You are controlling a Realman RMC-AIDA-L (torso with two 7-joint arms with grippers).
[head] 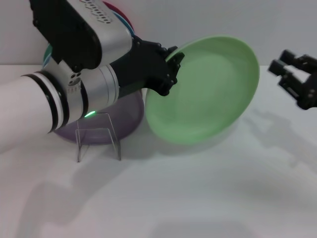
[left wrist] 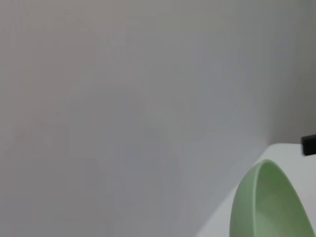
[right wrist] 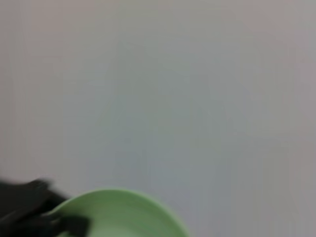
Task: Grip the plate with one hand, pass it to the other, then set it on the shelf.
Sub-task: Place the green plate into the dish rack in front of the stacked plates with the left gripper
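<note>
One rim pinch holds the plate (head: 205, 91): our left gripper (head: 171, 67) clamps its edge (stiff, light, slippery, we judge); our right gripper (head: 292, 79) hangs slightly open, apart.

A plain, matte light mint-green is shown by the plate (head: 208, 91), with no pattern on it, and the same green is seen on its rim in the left wrist view (left wrist: 269, 202) and the right wrist view (right wrist: 123, 212). The left gripper (head: 171, 67) is coloured black, its arm silver and white with black bands and a small green light, while the right gripper (head: 297, 79), at three o'clock of the plate, is likewise black. A lilac-purple plate (head: 126, 119) is seen behind the silver metal wire shelf (head: 98, 136), and the table (head: 208, 198) is white.
</note>
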